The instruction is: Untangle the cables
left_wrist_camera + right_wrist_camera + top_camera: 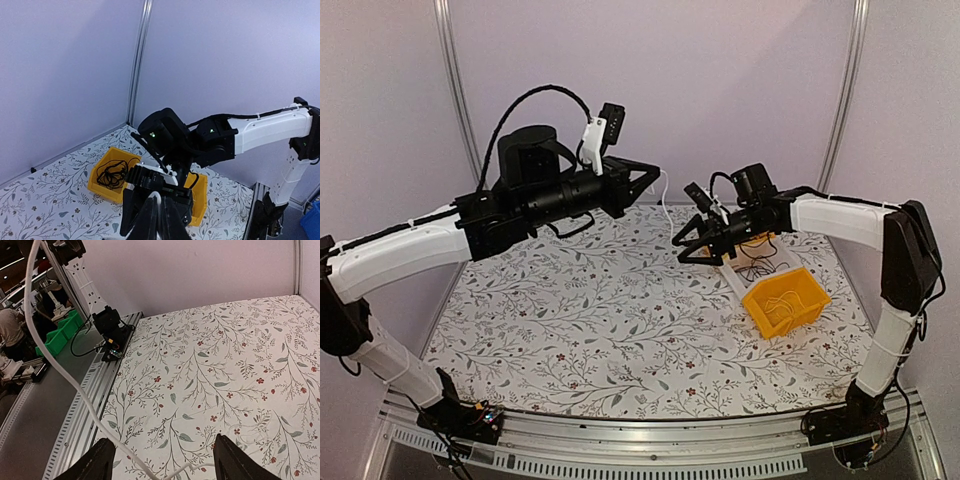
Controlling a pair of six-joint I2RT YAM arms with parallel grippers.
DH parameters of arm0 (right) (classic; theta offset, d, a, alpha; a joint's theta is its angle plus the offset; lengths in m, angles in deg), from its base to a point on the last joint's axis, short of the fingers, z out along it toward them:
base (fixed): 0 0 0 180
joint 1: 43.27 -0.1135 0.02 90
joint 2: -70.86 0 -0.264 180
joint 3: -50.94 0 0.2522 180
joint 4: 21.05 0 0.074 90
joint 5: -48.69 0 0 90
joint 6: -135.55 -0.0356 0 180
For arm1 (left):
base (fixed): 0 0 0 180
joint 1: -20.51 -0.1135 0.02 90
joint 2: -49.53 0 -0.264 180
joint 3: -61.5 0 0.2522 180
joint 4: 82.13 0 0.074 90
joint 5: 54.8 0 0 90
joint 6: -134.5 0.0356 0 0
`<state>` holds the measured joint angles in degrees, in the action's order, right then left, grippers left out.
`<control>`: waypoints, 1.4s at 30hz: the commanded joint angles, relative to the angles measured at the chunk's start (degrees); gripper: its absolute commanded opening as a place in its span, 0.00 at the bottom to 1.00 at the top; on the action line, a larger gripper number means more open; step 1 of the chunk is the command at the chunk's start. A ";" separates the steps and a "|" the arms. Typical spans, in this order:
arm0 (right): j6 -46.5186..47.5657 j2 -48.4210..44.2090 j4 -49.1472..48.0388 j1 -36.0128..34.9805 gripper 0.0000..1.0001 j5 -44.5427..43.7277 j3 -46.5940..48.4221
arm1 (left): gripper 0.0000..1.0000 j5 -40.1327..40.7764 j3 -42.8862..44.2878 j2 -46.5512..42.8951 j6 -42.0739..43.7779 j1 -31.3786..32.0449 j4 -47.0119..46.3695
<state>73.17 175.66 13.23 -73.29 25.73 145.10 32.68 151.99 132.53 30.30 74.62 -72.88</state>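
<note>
White cable (60, 371) from left tool's (653, 178) pinch, between right tool's (163, 442) spread fingers (227, 456).

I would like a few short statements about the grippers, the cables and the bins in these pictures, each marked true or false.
1. The right gripper is open. True.
2. A white cable hangs from the tip of the left gripper. True.
3. The black cables lie in a green bin. False: the bin is yellow.
4. The table cover is plain white. False: it has a print of leaves and flowers.
</note>
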 commanded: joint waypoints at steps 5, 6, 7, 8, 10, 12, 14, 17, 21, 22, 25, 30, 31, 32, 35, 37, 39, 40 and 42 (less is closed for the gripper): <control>-2.66 1.09 -1.85 -1.80 0.01 -0.08 1.33 | 0.00 -0.85 0.67 -0.50 -1.33 0.65 -1.99; -3.08 1.55 -2.22 -1.84 0.00 -0.56 1.23 | 0.00 -0.43 0.56 -1.00 -1.31 0.69 -2.07; -3.42 1.77 -2.67 -1.87 0.00 -0.86 1.10 | 0.00 0.07 0.41 -1.48 -1.20 0.70 -2.08; -3.92 2.02 -3.04 -1.84 0.00 -1.17 0.89 | 0.00 0.72 0.22 -2.05 -1.11 0.74 -2.08; -4.93 2.25 -4.71 -1.80 0.00 -3.17 0.04 | 0.00 1.82 -0.26 -3.17 -1.11 0.79 -2.06; -6.39 2.39 -6.26 -1.85 0.00 -7.30 -0.87 | 0.00 2.34 -1.00 -4.73 -0.84 0.81 -2.39; -6.71 3.33 -6.26 -1.32 0.00 -8.18 -0.85 | 0.00 5.43 -2.02 -6.98 -0.02 0.88 -2.99; -7.55 4.38 -6.70 -0.95 0.00 -11.72 -1.00 | 0.00 8.68 -3.56 -10.60 1.29 0.89 -3.75; -10.12 6.81 -7.21 1.27 0.00 -15.55 -0.44 | 0.00 14.11 -6.26 -15.75 3.67 1.63 -5.41; -10.87 7.75 -7.04 2.61 0.00 -15.62 -0.27 | 0.00 15.26 -7.37 -17.17 4.06 1.73 -6.30; -11.76 8.49 -6.36 6.03 0.00 -15.57 -0.07 | 0.00 18.21 -12.09 -20.30 4.03 1.76 -8.87; -8.63 0.51 -3.20 7.96 0.00 -13.04 -0.13 | 0.00 19.09 -17.34 -20.65 4.23 1.76 -9.12; -7.97 -1.08 -2.44 7.96 0.00 -12.59 0.11 | 0.00 19.69 -18.81 -20.46 4.31 1.71 -9.84; -7.29 -3.19 -1.73 7.89 0.00 -12.18 0.42 | 0.00 20.28 -20.13 -20.24 4.26 1.67 -10.77; -5.25 -8.59 0.41 8.04 0.00 -12.80 1.65 | 0.01 20.81 -24.02 -19.10 3.56 1.56 -14.67; -4.11 -11.29 2.24 8.17 0.00 -14.22 2.90 | 0.03 20.49 -25.37 -17.52 3.11 1.29 -16.44; -3.27 -12.85 5.77 8.43 0.00 -15.04 4.91 | 0.05 19.59 -25.97 -15.31 2.63 1.10 -17.61; -2.84 -13.38 7.44 8.57 0.00 -15.27 5.99 | 0.06 19.20 -26.21 -14.37 2.48 0.98 -18.25; -2.29 -14.87 10.31 8.81 0.00 -15.53 8.05 | 0.08 18.30 -26.61 -12.48 1.92 0.80 -19.62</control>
<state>68.19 163.31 15.94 -65.01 11.33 149.56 52.15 125.85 118.06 33.23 75.62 -86.21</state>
